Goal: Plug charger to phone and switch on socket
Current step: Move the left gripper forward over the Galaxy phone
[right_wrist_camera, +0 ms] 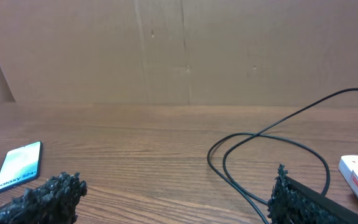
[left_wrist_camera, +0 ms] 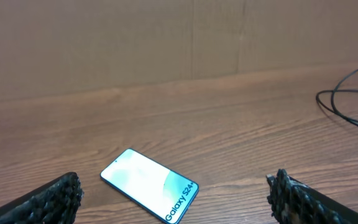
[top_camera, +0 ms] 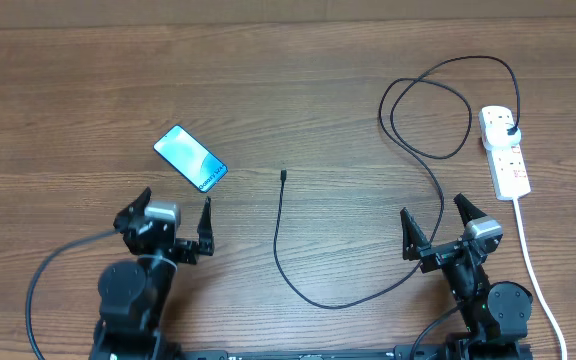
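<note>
your left gripper [top_camera: 178, 198] sits at the near edge of the table [top_camera: 68, 80], fingers spread wide with nothing between them, and your right gripper [top_camera: 431, 206] is just as wide and empty. the phone [top_camera: 190, 158] lies flat and angled just ahead of the left gripper, screen lit, clear of the fingers. the charger [top_camera: 278, 240] runs loose across the wood. its connector tip [top_camera: 283, 175] lies near the middle, apart from the phone, while its plug [top_camera: 511, 130] sits in the socket [top_camera: 505, 152] at far right, whose white cord [top_camera: 536, 265] trails back past the right arm.
</note>
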`<state>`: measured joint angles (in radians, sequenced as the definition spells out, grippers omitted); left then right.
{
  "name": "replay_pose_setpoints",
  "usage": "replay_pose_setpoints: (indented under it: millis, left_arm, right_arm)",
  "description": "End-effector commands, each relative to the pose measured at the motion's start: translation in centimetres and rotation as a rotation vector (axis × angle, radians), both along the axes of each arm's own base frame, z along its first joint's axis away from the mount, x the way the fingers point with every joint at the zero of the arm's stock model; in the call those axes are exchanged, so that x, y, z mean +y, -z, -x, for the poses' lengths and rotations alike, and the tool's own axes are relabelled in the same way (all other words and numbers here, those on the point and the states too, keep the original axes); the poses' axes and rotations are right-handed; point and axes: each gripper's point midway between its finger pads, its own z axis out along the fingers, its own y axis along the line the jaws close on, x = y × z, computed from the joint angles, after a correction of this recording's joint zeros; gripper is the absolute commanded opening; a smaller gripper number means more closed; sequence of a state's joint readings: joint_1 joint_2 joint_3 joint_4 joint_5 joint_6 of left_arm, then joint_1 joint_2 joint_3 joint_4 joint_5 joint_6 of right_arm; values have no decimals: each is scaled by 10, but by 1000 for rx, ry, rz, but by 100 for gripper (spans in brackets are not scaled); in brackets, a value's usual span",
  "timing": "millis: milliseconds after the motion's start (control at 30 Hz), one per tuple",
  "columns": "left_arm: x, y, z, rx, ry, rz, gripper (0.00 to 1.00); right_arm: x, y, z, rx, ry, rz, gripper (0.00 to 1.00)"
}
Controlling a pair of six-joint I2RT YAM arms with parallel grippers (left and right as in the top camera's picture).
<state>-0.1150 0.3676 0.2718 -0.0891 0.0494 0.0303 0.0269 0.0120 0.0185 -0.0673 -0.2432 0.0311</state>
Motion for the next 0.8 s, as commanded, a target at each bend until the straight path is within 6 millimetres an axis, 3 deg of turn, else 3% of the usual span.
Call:
replay_pose_setpoints:
  millis: [0,433,767]
  left_arm:
    - [-4,-24,-11,9,22,18,99]
    - [-34,-48,-46,222,165,42,100]
    - [-44,-31,-42,445,197,111,99]
  right_arm:
    - [-1,2,0,-3,7,-6,100]
    - [-1,2,0,-3,6,-6,100]
    - [-1,2,0,-3,6,-6,100]
